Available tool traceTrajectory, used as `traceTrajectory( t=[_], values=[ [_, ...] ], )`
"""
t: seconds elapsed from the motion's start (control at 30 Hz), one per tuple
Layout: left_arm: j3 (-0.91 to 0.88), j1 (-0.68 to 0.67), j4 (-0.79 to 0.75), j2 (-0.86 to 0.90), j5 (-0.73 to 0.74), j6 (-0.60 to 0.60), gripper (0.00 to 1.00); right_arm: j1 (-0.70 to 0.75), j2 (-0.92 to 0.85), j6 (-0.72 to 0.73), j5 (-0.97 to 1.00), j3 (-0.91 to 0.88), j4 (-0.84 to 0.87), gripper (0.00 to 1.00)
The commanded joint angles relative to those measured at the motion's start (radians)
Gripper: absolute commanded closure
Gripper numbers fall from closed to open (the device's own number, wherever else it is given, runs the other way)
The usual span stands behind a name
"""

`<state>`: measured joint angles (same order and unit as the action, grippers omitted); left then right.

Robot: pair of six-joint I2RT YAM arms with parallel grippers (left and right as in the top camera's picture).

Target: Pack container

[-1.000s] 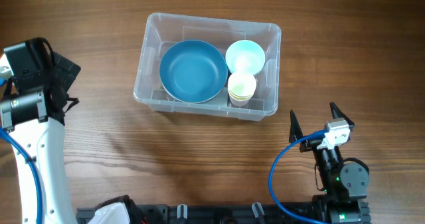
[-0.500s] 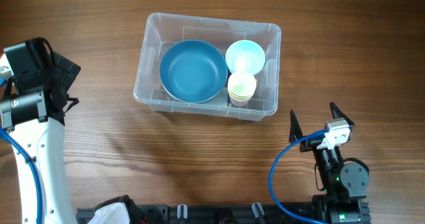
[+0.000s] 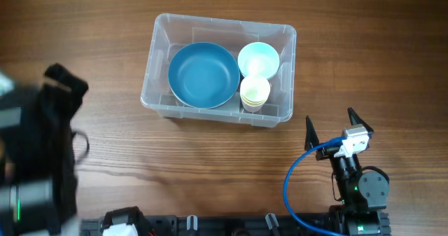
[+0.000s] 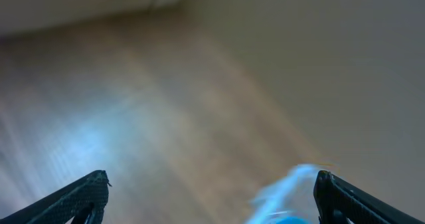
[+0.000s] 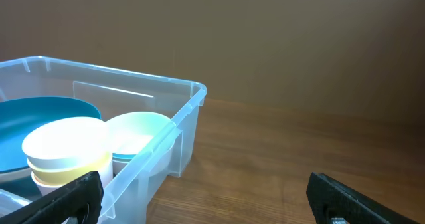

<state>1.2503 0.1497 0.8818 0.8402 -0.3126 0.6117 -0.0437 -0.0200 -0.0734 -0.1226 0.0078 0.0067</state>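
Left arm's on the move! A second ago it sat sharp and parked at the left edge; now, from overhead, it's one dark smear down that side. My left gripper (image 4: pixel 211 184) has its jaws spread wide with nothing between them, just blurred table (image 3: pixel 210 166) rushing underneath. There's a pale blue streak low by one finger, possibly my own cable, but it's too smeared to say.

My right gripper (image 3: pixel 329 117) hasn't budged: fully spread, empty, sitting low. The container (image 3: pixel 155 61) stands ahead and to the left of it, near but not touching. From my left hand it's about level and off to the right.

Inside it, the blue bowl (image 3: pixel 203 75) fills the side toward my left hand. The pale bowl (image 3: pixel 258 59) and the stacked cream bowls (image 3: pixel 255 91) are tucked in on the side toward my right.

I see nothing loose on the wood, so I'd judge the packing is finished. That left swing looks like a pull-back home, not a reach for another piece.
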Motion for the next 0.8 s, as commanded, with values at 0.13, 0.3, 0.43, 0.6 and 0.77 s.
traceTrajectory(
  t=[0.13,0.3,0.43,0.6,0.77],
  values=[
    [0.008,-0.128,0.0,-0.397,0.001,-0.002,0.0,0.005,0.01,-0.003,0.021,-0.003,0.001,0.01],
    [0.008,-0.16,0.072,-0.593,0.006,-0.001,0.0,0.005,0.01,-0.003,0.021,-0.003,0.001,0.01],
    [0.007,-0.161,0.193,-0.707,0.006,-0.001,0.0,0.005,0.01,-0.003,0.02,-0.003,0.001,0.0],
    [-0.076,-0.161,0.26,-0.798,0.006,-0.001,0.0,0.005,0.01,-0.003,0.021,-0.003,0.001,0.0],
    [-0.219,-0.16,0.253,-0.836,0.016,-0.001,0.0,0.005,0.01,-0.003,0.021,-0.003,0.001,0.0]
  ],
)
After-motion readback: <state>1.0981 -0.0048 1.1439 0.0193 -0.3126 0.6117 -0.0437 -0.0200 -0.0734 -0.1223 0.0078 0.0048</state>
